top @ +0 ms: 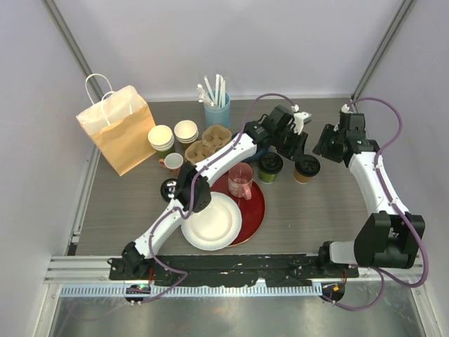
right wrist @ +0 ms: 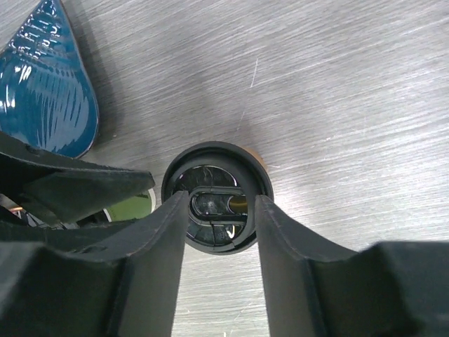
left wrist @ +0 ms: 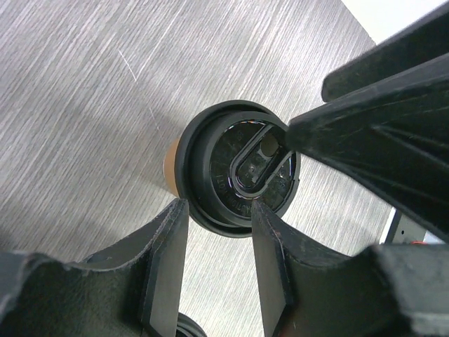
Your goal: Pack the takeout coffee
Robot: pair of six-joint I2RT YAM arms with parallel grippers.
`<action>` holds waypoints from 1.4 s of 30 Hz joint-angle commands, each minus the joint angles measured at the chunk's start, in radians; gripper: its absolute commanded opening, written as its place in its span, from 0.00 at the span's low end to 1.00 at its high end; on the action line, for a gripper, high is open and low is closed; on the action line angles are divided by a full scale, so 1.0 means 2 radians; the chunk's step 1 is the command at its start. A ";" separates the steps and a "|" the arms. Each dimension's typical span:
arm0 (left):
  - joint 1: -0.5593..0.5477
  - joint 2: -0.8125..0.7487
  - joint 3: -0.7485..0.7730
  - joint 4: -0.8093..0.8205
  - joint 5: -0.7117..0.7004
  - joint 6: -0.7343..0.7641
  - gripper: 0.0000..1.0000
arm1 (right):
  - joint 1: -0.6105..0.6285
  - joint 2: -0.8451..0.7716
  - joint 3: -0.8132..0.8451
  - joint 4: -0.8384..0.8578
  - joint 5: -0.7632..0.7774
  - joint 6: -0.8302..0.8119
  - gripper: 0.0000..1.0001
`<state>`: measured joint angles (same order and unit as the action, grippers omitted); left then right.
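Takeout coffee [top: 306, 168] isn't packed yet. Left pincer [left wrist: 219, 267] and right pincer [right wrist: 221, 260] both hang open over the brown cup [right wrist: 214, 165] on the tabletop [top: 316, 217]; the green cup [top: 270, 167] stands just left, the paper bag [top: 119, 133] well apart, far left.

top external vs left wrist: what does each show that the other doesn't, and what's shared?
Only top external: the tan paper bag with handles, the round red plate, the pink translucent mug. Only left wrist: the oval sip recess in the cup's lid. Both: the kraft-brown paper cup with black plastic lid, the left gripper and the right gripper, jaws apart, close over it.
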<state>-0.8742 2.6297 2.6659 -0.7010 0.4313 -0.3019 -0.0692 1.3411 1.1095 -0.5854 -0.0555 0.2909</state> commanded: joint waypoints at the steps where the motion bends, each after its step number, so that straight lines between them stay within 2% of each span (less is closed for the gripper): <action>1: 0.008 -0.037 0.005 0.007 0.007 0.006 0.45 | 0.006 -0.055 -0.017 -0.018 0.050 0.026 0.45; 5: 0.011 -0.031 0.015 0.009 0.008 0.004 0.45 | 0.033 -0.107 -0.031 -0.008 0.041 0.015 0.42; 7: 0.011 -0.029 0.015 0.009 0.008 0.004 0.45 | 0.035 -0.110 -0.036 -0.009 0.035 -0.013 0.48; 8: 0.013 -0.029 0.014 0.008 0.008 0.003 0.45 | 0.035 -0.108 -0.037 -0.019 0.041 -0.019 0.56; 9: 0.014 -0.029 0.013 0.008 0.008 0.000 0.45 | 0.035 -0.100 -0.036 -0.024 0.059 -0.008 0.59; 13: 0.022 -0.033 0.009 0.006 0.008 -0.003 0.45 | 0.027 -0.103 -0.055 -0.019 0.082 0.046 0.61; 16: 0.025 -0.039 0.000 0.006 0.008 0.001 0.45 | 0.027 -0.114 -0.085 0.029 0.098 0.063 0.57; 20: 0.027 -0.039 -0.001 0.005 0.011 0.001 0.45 | 0.027 -0.076 -0.074 0.056 0.098 0.046 0.45; 28: 0.028 -0.039 -0.001 0.003 0.012 0.002 0.45 | 0.025 -0.029 -0.057 0.060 0.089 -0.001 0.38; 32: 0.028 -0.040 -0.001 0.002 0.013 0.001 0.45 | 0.025 -0.007 -0.042 0.058 0.090 -0.014 0.27; 42: 0.030 -0.043 -0.002 0.001 0.012 0.007 0.45 | 0.020 0.000 -0.038 0.051 0.035 -0.079 0.15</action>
<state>-0.8215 2.6278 2.6606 -0.7013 0.4351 -0.3046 -0.0235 1.3468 0.9901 -0.5053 0.0723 0.2085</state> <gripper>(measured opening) 0.446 0.164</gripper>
